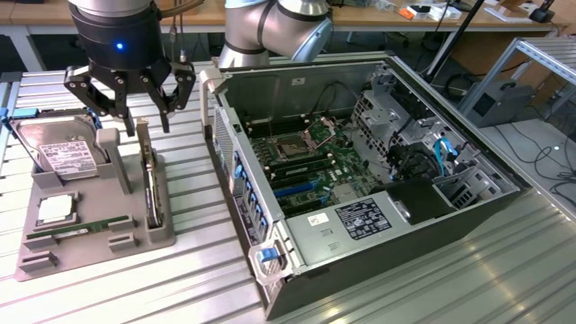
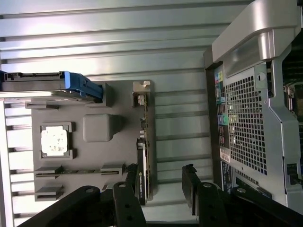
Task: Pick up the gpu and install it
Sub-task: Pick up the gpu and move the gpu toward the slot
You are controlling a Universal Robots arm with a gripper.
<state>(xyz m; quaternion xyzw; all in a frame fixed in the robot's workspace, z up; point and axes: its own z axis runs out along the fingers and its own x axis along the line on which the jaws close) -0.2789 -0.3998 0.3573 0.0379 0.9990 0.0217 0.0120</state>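
Observation:
The gpu [image 1: 153, 183] stands on its edge in the slot along the grey tray's [image 1: 90, 251] side nearest the computer case. It is a thin dark card with a silvery rim. My gripper [image 1: 150, 125] hangs just above the card's middle, open, with nothing between its black fingers [image 1: 135, 121]. In the wrist view the gpu [image 2: 143, 158] runs edge-on along the tray [image 2: 99, 127], and my gripper [image 2: 160, 182] straddles it. One finger is close beside the card; the other stands well off, toward the case.
The tray also holds a hard drive [image 1: 59, 152], a processor chip [image 1: 54, 209] and a green memory stick [image 1: 77, 231]. The open computer case [image 1: 360, 175] lies to the exterior view's right, motherboard [image 1: 301, 169] exposed. The robot's base [image 1: 270, 30] stands behind it.

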